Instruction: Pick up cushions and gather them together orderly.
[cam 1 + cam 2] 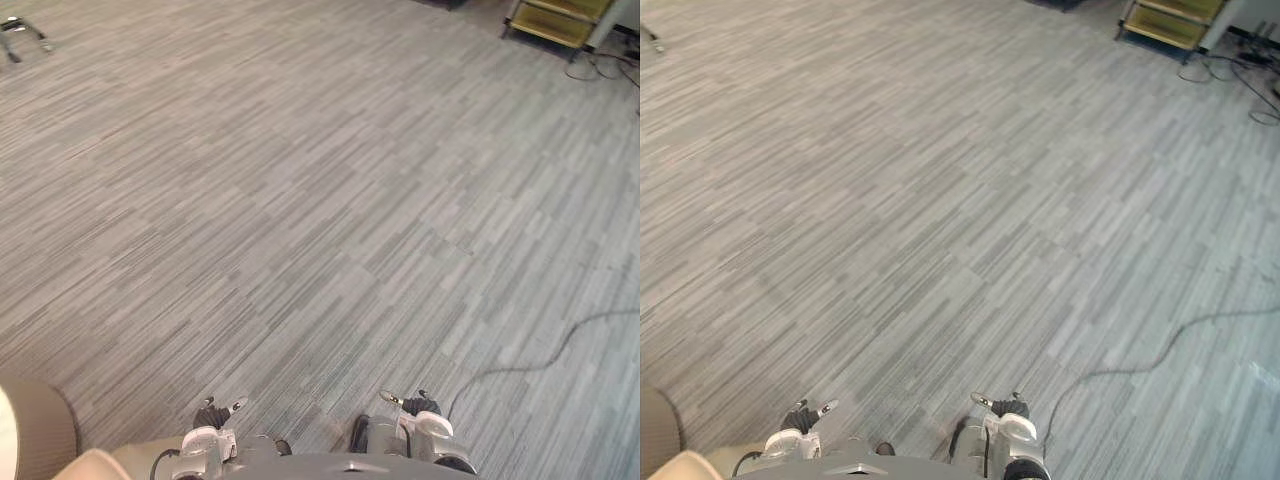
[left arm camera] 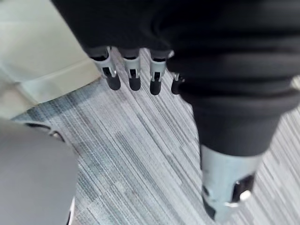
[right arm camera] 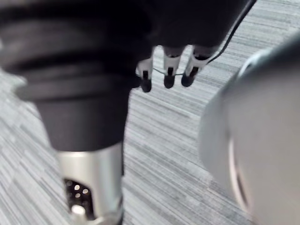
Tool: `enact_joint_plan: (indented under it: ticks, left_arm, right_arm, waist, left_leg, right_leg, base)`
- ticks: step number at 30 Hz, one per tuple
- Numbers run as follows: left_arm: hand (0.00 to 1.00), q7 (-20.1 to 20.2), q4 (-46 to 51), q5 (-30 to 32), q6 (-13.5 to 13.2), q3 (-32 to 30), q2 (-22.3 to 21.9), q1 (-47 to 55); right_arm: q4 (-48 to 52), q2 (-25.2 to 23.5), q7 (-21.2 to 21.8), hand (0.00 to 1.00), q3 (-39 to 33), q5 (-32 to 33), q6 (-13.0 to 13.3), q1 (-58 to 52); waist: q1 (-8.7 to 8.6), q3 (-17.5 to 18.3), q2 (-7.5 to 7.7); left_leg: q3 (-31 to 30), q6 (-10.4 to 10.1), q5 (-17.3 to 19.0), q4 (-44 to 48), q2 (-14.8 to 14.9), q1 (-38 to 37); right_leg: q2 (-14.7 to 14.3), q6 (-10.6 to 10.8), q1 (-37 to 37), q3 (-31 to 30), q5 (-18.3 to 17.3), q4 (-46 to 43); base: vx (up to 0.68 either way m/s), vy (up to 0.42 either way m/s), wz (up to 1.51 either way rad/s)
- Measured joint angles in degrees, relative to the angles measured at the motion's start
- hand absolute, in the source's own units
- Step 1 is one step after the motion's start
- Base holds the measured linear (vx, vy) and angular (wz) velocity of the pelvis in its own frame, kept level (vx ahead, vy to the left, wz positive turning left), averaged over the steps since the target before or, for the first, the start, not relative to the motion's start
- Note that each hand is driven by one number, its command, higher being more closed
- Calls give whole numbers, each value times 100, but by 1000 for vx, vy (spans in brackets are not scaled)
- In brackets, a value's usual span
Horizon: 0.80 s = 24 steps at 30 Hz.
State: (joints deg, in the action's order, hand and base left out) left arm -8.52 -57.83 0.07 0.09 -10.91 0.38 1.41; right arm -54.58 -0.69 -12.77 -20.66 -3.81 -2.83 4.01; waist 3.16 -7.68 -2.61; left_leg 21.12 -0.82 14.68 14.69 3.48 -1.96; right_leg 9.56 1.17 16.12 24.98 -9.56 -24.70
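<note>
Left robot hand [image 2: 133,73] and right robot hand [image 3: 169,71] straight-fingered, empty, over carpet [image 1: 320,200]; two beige cushions [image 1: 45,430] by the left.

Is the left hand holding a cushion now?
No, the fingers of the left hand hang straight and hold nothing; the cream cushion lies on the carpet beside them.

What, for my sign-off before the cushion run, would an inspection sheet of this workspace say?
Surface: grey striped carpet floor.
Job's things: beige cushions at the robot's near left, none held.
Clutter: nothing seen.
Hands: left hand and right hand hang low, fingers straight, holding nothing.
Cables: loose cables on the floor, far right.
Surroundings: yellow shelf unit far right; metal frame far left.
</note>
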Motion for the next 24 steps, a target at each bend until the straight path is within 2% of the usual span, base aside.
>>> enact_joint_plan:
  ticks: [2, 3, 5, 7, 8, 9, 10, 11, 12, 13, 14, 16, 18, 19, 20, 21, 22, 23, 24]
  left_arm:
    - [0, -1, -93, 2, 10, 117, 156, -14]
    - [0, -2, -130, 3, 9, 138, 198, -51]
    - [0, 0, -131, 19, 1, 214, 143, -89]
    - [0, 13, -137, 66, 3, 274, 82, -90]
    - [0, 13, -135, 138, 4, 310, 41, -79]
    - [0, 26, -115, 124, 0, 307, -3, -56]
    - [0, 25, -38, 133, -2, 252, -31, -53]
    - [0, 26, -4, 131, -3, 249, -36, -44]
    - [0, 27, 68, 185, -10, 261, -44, -23]
    - [0, 28, 94, 202, -10, 260, -43, -19]
    - [0, 31, 166, 202, -11, 250, -41, -27]
    - [0, 32, 317, 204, -15, 247, -40, -20]
    - [0, 34, 370, 246, -20, 249, -62, -21]
    - [0, 45, 367, 259, -20, 238, -123, -12]
    - [0, 43, 363, 306, -16, 204, -128, -51]
    - [0, 36, 362, 377, -29, 203, -99, -45]
    - [0, 42, 363, 344, -29, 176, -84, -40]
    - [0, 57, 384, 362, -29, 193, -32, -68]
    - [0, 56, 408, 374, -29, 183, -32, -70]
  right_arm:
    - [-84, -11, -11, 0, 37, -2, -10, -6]
    - [-56, 54, -25, 0, 23, 1, 8, -30]
    - [-66, 209, -33, 0, 20, 5, 15, -80]
    - [-67, 233, -53, 0, 12, 10, 16, -176]
    - [-66, 257, -60, 0, 0, 11, 15, -238]
    - [-43, 281, -69, 0, -10, 12, 17, -348]
    - [-35, 295, -104, 0, 39, 14, 21, -385]
    - [-33, 272, -117, 0, 51, 18, 20, -384]
    - [44, 279, -139, 0, 125, 21, 30, -384]
    - [82, 270, -154, 0, 146, 26, 32, -393]
    - [199, 235, -160, 0, 126, 92, 32, -370]
    - [207, 213, -169, 0, 114, 132, 32, -376]
    - [220, 208, -234, 0, 72, 136, 26, -407]
    - [298, 219, -273, 0, 65, 138, 25, -451]
    - [377, 148, -274, 0, 103, 151, 8, -469]
    - [460, 3, -271, 0, 178, 173, 29, -504]
    - [430, -57, -271, 0, 184, 178, 26, -487]
    - [403, -140, -269, 0, 176, 178, 20, -458]
    - [404, -161, -270, 0, 149, 176, 13, -406]
  waist:
    - [-17, -39, 66]
    - [-53, -79, 7]
    - [-122, -109, -58]
    - [-160, -116, -63]
    - [-157, -138, -97]
    - [-134, -168, -137]
    - [-127, -212, -197]
    - [-95, -247, -171]
    - [-22, -230, -202]
    - [-16, -230, -226]
    - [-2, -246, -253]
    - [26, -277, -206]
    - [20, -287, -202]
    - [55, -265, -252]
    - [57, -210, -146]
    - [82, -180, -52]
    - [147, -170, -23]
    - [218, -137, 69]
    - [249, -136, 72]
  left_leg:
    - [-2, -48, 35, -24, -35, -137]
    - [-73, -129, 90, -21, -12, -232]
    - [-76, -144, 82, 109, 93, -287]
    - [-84, -144, 82, 731, 224, -95]
    - [-82, -185, 51, 1443, 387, 84]
    - [-88, -264, -103, 2191, 566, 261]
    - [-222, -87, -666, 3218, 756, 557]
    - [-282, -37, -898, 3655, 825, 730]
    - [-432, 27, -443, 4195, 857, 1011]
    - [-512, 24, -206, 4293, 858, 1160]
    - [-685, 8, 161, 4179, 805, 1565]
    - [-765, -12, 326, 3507, 750, 1954]
    - [-873, -131, 209, 2339, 667, 2119]
    - [-992, -135, -488, 1487, 629, 2040]
    - [-779, -111, -361, 1326, 479, 1867]
    - [-621, -49, -411, 1131, 438, 1743]
    - [-589, -55, -402, 1177, 435, 1727]
    - [-592, -42, -391, 1407, 399, 1793]
    - [-611, 53, -334, 1607, 350, 1781]
  right_leg:
    - [-201, -208, -73, 104, 472, 680]
    - [-283, -281, -143, -4, 729, 761]
    - [-405, -255, -262, -60, 636, 835]
    - [-450, -236, -391, -77, 526, 869]
    - [-521, -229, -582, -94, 486, 963]
    - [-602, -224, -770, -160, 431, 1031]
    - [-663, -202, -1049, -288, 336, 1063]
    - [-653, -208, -1179, -426, 288, 1095]
    - [-659, -238, -1264, -692, 111, 1093]
    - [-658, -223, -1275, -807, 64, 1073]
    - [-625, -162, -1308, -1044, 9, 1068]
    - [-462, 7, -1363, -1267, -98, 993]
    - [-296, 262, -1488, -1395, -261, 904]
    - [-270, 486, -1518, -1535, -419, 795]
    - [-148, 546, -1610, -1658, -415, 816]
    - [-217, 455, -1596, -1632, -352, 977]
    - [-312, 341, -1617, -1660, -243, 1120]
    - [-399, 215, -1738, -1610, -29, 1428]
    - [-348, 250, -1907, -1712, 102, 1657]
  base:
    - [209, -82, -62]
    - [216, -79, -32]
    - [240, -61, -28]
    - [241, -53, -12]
    - [191, -38, -15]
    - [282, -26, -36]
    - [232, -13, -50]
    - [245, 83, -81]
    - [150, 109, -80]
    - [238, 169, -100]
    - [218, 167, -81]
    - [240, 217, -65]
    - [260, 276, -38]
    - [323, 329, -36]
    - [424, 320, -40]
    - [367, 187, -34]
    - [347, 82, -40]
    - [311, 49, -45]
    - [371, 119, -39]
